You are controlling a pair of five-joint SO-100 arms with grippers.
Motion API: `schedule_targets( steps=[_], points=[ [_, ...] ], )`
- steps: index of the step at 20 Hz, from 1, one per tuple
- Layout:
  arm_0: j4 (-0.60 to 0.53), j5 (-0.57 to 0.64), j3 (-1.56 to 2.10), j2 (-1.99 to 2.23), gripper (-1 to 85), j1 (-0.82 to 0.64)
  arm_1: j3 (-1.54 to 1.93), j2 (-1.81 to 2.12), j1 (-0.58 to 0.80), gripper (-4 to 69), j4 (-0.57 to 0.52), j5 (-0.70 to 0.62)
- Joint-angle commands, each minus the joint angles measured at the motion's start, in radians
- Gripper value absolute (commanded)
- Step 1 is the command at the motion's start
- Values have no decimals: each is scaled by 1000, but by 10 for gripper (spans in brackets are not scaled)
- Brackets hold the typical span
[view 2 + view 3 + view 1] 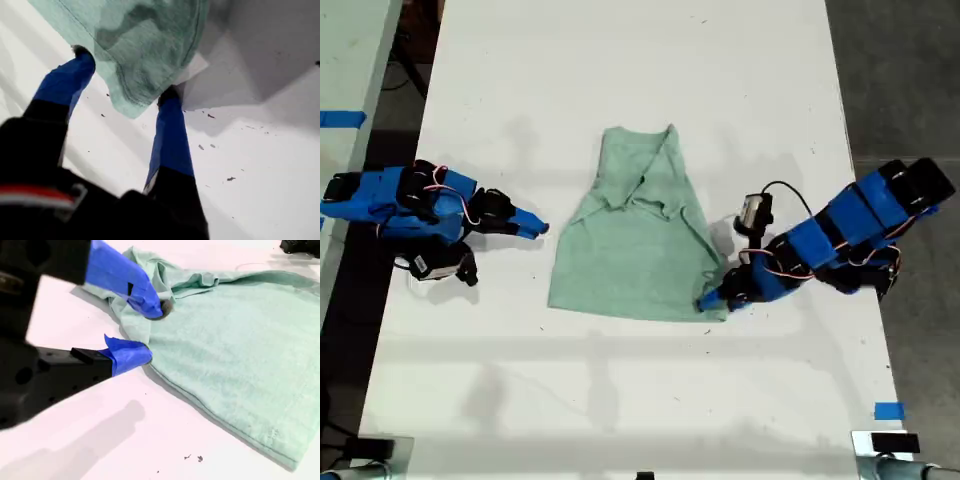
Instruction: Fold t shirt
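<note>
The t shirt (635, 240) lies spread on the white table (620, 80), pale mint-green, narrow end far and wide hem near, with folds across its upper half. My first gripper (710, 300) is at the hem corner on the exterior view's right. It is open, and the corner of the t shirt (145, 40) sits between its blue fingers (170, 115). My second gripper (532, 228) is on the exterior view's left, open, just off the shirt's side edge. In its wrist view its fingertips (150, 302) stand over the edge of the t shirt (240, 340); touch cannot be told.
Blue tape marks sit near the table's front on the exterior view's right (888, 410) and on a neighbouring surface at the exterior view's left (342, 119). Dark floor (900, 80) borders the table on the exterior view's right. Small dark specks (210, 146) dot the tabletop.
</note>
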Motion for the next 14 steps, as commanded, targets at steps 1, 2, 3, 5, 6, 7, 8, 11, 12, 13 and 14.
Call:
schedule_targets(
  steps=[1, 2, 3, 5, 6, 7, 8, 11, 12, 13, 14],
  points=[
    [-17, 5, 17, 5, 111, 9, -6, 2, 25, 180, 9, -18],
    [-17, 5, 17, 5, 112, 9, -15, 2, 29, 93, 21, -21],
    [-17, 5, 17, 5, 112, 9, -23, 2, 34, 18, 31, -28],
    [-17, 5, 17, 5, 112, 9, -25, 2, 41, 18, 34, -44],
    [-17, 5, 17, 5, 112, 9, -25, 2, 44, 18, 34, -49],
    [-17, 5, 17, 5, 112, 9, -25, 2, 44, 18, 34, -54],
    [-17, 5, 17, 5, 112, 9, -26, 2, 46, 18, 34, -58],
    [-17, 5, 17, 5, 112, 9, -107, -3, 48, 18, 129, -71],
    [-17, 5, 17, 5, 112, 9, -181, -14, 46, 17, 207, -80],
    [-17, 5, 17, 5, 112, 9, -279, -48, 46, 17, 305, -92],
    [-17, 5, 17, 5, 112, 9, -382, -91, 46, 17, 385, -115]
  ],
)
